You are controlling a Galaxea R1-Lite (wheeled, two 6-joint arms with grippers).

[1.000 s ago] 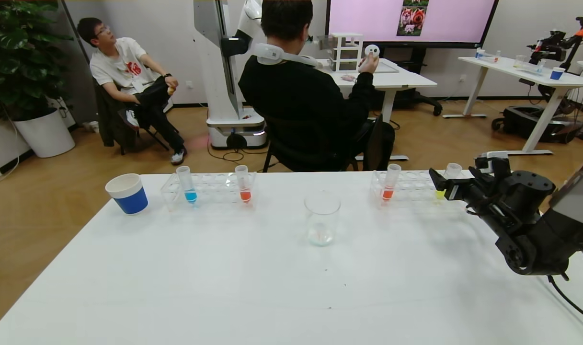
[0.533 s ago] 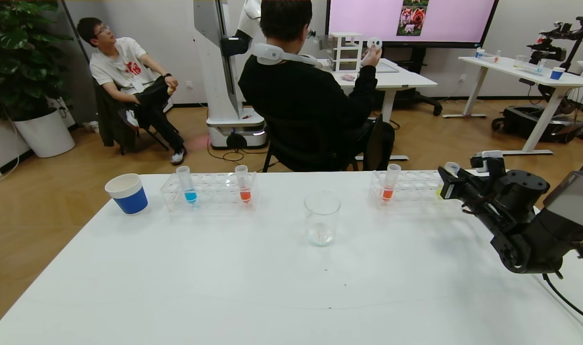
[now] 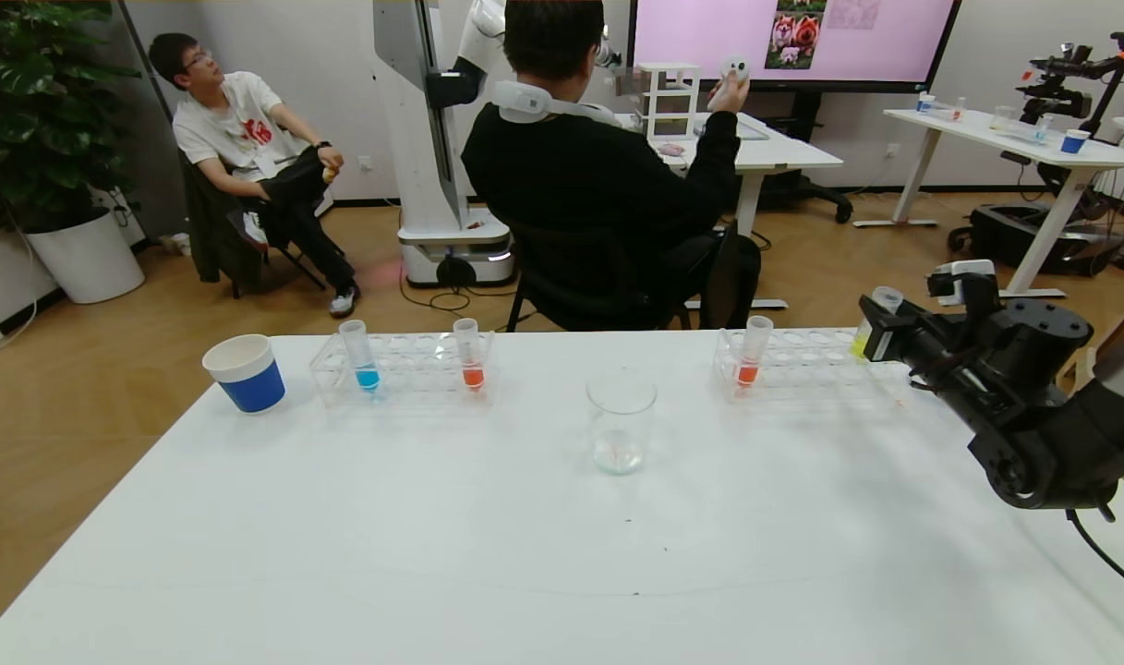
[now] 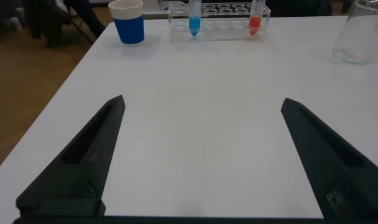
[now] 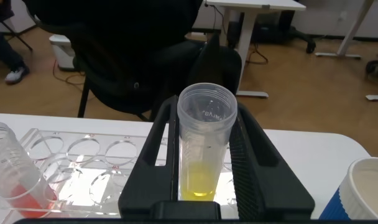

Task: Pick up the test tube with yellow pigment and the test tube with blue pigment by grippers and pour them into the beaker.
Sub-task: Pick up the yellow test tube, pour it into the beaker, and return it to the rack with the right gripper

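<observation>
My right gripper [image 3: 877, 334] is shut on the test tube with yellow pigment [image 3: 874, 320] and holds it upright, lifted above the right end of the right clear rack [image 3: 802, 356]. In the right wrist view the tube [image 5: 204, 146] sits between the two black fingers [image 5: 254, 155]. The test tube with blue pigment [image 3: 361, 355] stands in the left rack [image 3: 414, 365], and shows in the left wrist view [image 4: 194, 15]. The beaker [image 3: 621, 420] stands at the table's middle. My left gripper [image 4: 201, 155] is open and empty, low over the near left of the table.
Orange-red tubes stand in the left rack [image 3: 470, 354] and the right rack [image 3: 753, 352]. A blue white-rimmed cup [image 3: 245, 372] stands at the far left; another [image 5: 366, 193] is near the right gripper. People, another robot and tables are beyond the table's far edge.
My right gripper has risen with the yellow tube, lifting it up out of the right rack and slightly to the right. The left arm has not moved.
</observation>
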